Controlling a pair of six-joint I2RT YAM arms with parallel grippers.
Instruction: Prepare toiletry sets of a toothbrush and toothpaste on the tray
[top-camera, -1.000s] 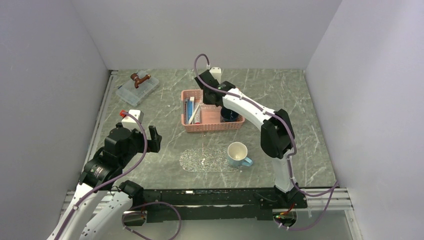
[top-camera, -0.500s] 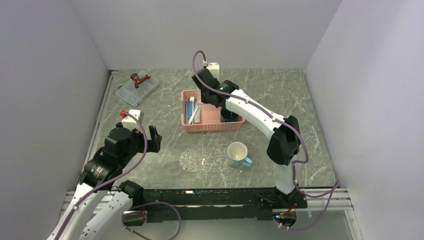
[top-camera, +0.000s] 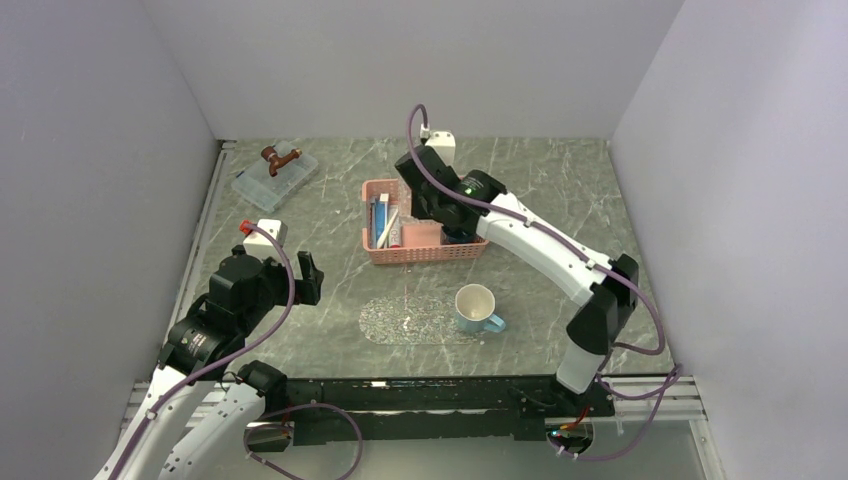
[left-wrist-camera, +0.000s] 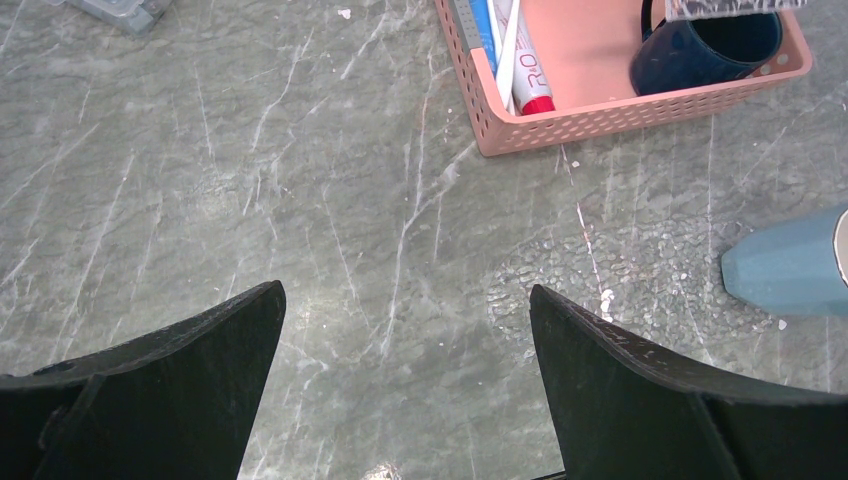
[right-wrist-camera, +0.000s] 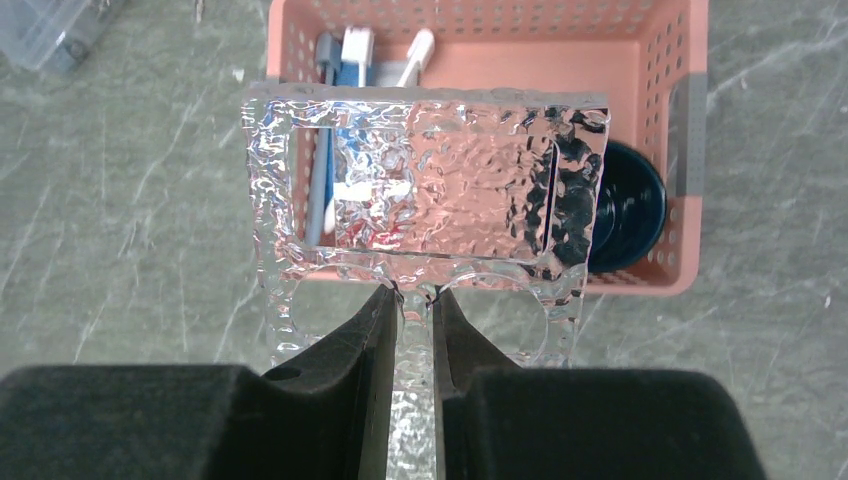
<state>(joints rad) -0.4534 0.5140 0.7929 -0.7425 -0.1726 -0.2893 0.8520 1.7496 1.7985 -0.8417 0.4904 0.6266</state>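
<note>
Toothbrushes (left-wrist-camera: 507, 50) and toothpaste (left-wrist-camera: 528, 82) lie side by side in the left end of the pink basket (top-camera: 425, 255), on the far part of the desk (top-camera: 300, 220). Their long way runs from near to far, as seen from the arms.

The right jaws hang just over that basket. They are nearly shut and pinch the edge of a clear bumpy plate (right-wrist-camera: 450, 190). The plate hangs above the sticks and tubes and hides part of them, so those jaws are full and in the way.

The left jaws are wide open and hold nothing. They hang over the desk, and the basket lies ahead of them and to their right. I think the left arm has the freer reach.

The tray (top-camera: 395, 322) lies on the desk between the basket and the arm bases, with no brush or tube on it yet. A light blue mug (top-camera: 477, 308) stands at its right end, so the left part has more room. A dark blue mug (right-wrist-camera: 625, 205) fills the right end of the basket.
</note>
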